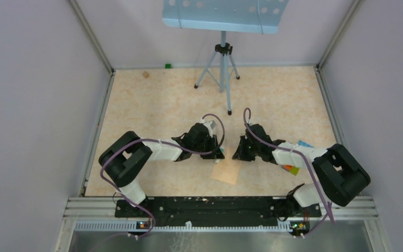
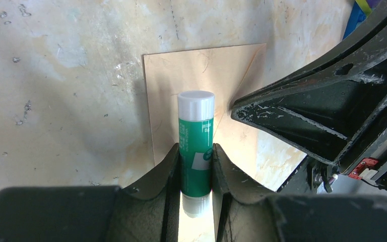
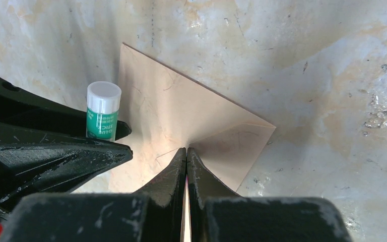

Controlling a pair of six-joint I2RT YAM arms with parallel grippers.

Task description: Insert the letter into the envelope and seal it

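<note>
Gripping a green, white-capped glue stick [image 2: 196, 118] in the left gripper [image 2: 195, 151], cap over the tan envelope [image 2: 181, 70] on the marbled table [image 2: 65, 75]; holding the right gripper [image 3: 186, 151] over the envelope, jaws pressed together.

Envelope [image 1: 226, 172], left tool [image 1: 221, 154] and right tool [image 1: 236, 155] near mid-table

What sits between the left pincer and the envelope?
A green glue stick, white cap on, clamped in the left pincer, its cap end over the tan envelope. Left wrist view shows it best.
</note>
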